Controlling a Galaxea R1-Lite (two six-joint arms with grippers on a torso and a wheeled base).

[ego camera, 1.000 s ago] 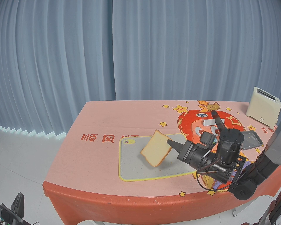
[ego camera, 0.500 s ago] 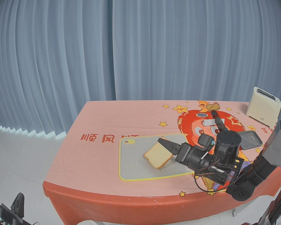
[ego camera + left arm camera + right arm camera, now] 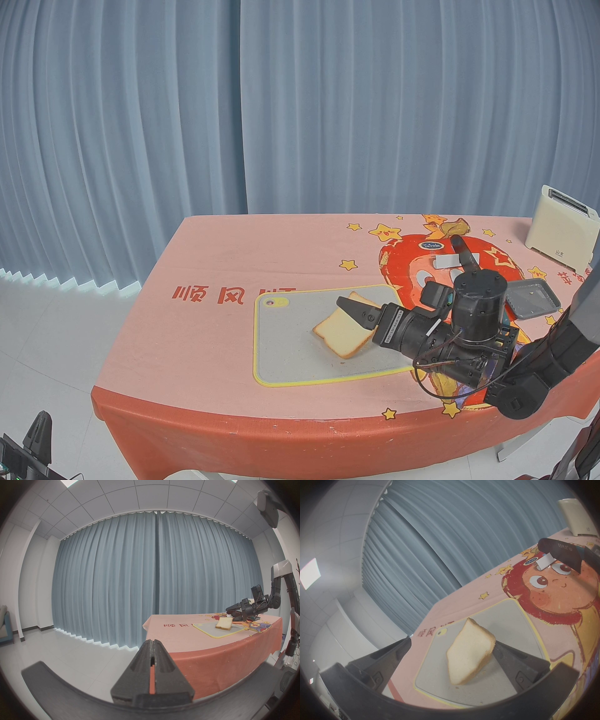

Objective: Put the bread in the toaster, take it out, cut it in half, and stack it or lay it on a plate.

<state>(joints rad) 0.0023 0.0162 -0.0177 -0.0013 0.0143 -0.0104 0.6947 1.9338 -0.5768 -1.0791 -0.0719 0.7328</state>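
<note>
Bread [image 3: 342, 331] sits tilted on the board [image 3: 281, 350], placed for cutting; right gripper [image 3: 450, 643] fingers are spread around it.

Bright, even light falls from white ceiling panels [image 3: 69, 482]. No glare shows on the surface [image 3: 219, 262]. Shadows are soft: a faint one lies under the bread [image 3: 344, 331] on the cutting board [image 3: 287, 356]. Both wrist views bend strongly toward dark, rounded corners, and the folds of the curtain [image 3: 250, 106] bow in the head view.
</note>
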